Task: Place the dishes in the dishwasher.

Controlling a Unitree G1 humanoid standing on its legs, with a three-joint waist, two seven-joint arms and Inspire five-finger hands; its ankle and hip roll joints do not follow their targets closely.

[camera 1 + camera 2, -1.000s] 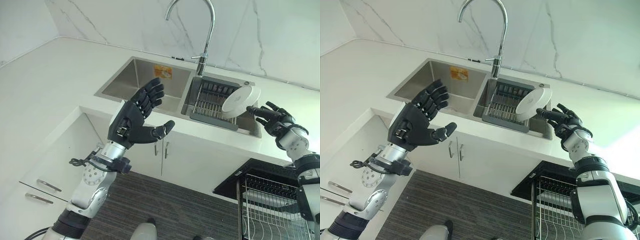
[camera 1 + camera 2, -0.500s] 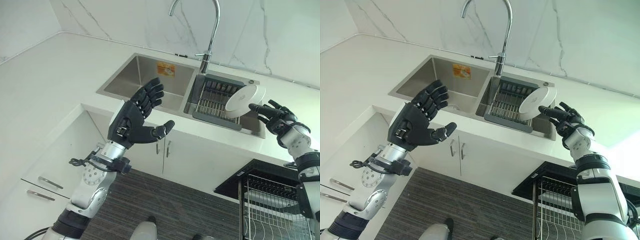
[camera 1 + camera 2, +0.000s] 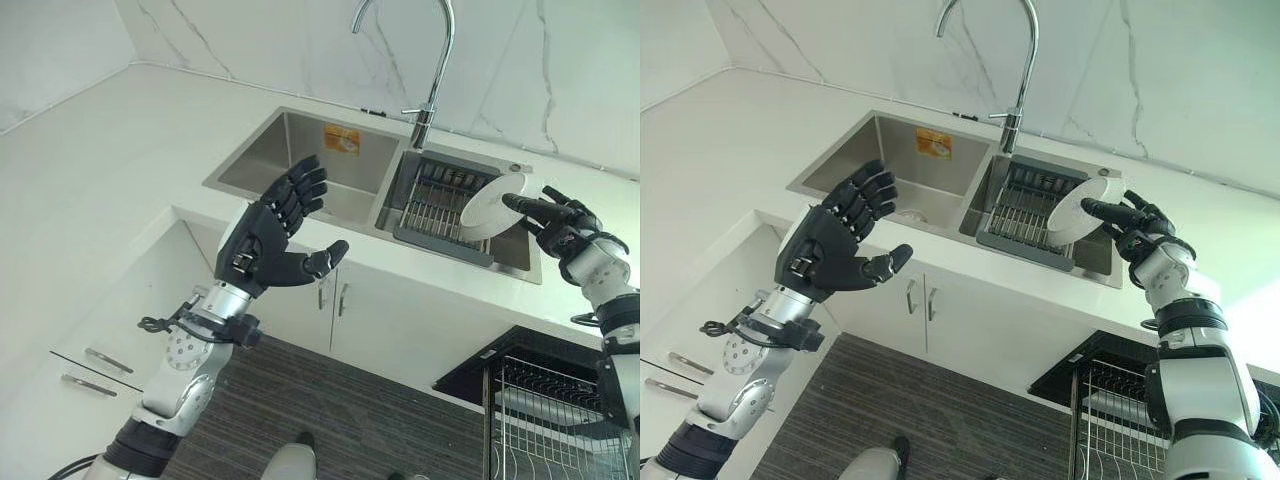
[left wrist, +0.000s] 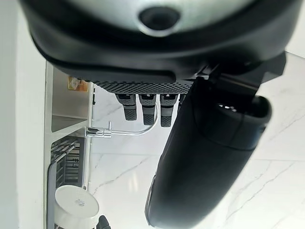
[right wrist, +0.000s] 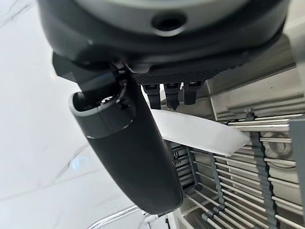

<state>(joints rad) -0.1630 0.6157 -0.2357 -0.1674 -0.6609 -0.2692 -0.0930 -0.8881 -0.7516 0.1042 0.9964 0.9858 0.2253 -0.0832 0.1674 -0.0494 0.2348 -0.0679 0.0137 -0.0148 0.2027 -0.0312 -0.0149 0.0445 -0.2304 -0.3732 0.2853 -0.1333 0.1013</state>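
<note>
Now a white plate (image 3: 487,207) leans tilted on edge at the right basin of the sink (image 3: 300,152), with the right hand open around it. In the right wrist view the plate (image 5: 200,132) is seen between the open thumb and the fingers (image 5: 172,94), with the rack (image 5: 248,186) of grey bars and metal wires lying below it. The rack (image 3: 432,200) is seated inside the right basin, and the plate is at its right part; whether plate and rack touch cannot be told.

Meanwhile the left hand (image 3: 270,233) is raised in front of the worktop (image 3: 90,180), fingers spread and thumb out, and nothing is held in it. The left wrist view confirms this: the fingers (image 4: 147,106) are extended with the tap (image 4: 121,131) and the marble wall beyond them.

An orange label (image 3: 342,139) is stuck on the back wall of the left basin; its print is too small to be read. The tall curved tap (image 3: 430,70) is mounted at the back, just right of the divider between the two basins. White cabinets (image 3: 330,300) with small metal handles are seen under the worktop. At the lower right, the wire basket (image 3: 550,420) of the dishwasher is pulled out over the dark wood floor (image 3: 330,420), and the plate is well apart from it.
</note>
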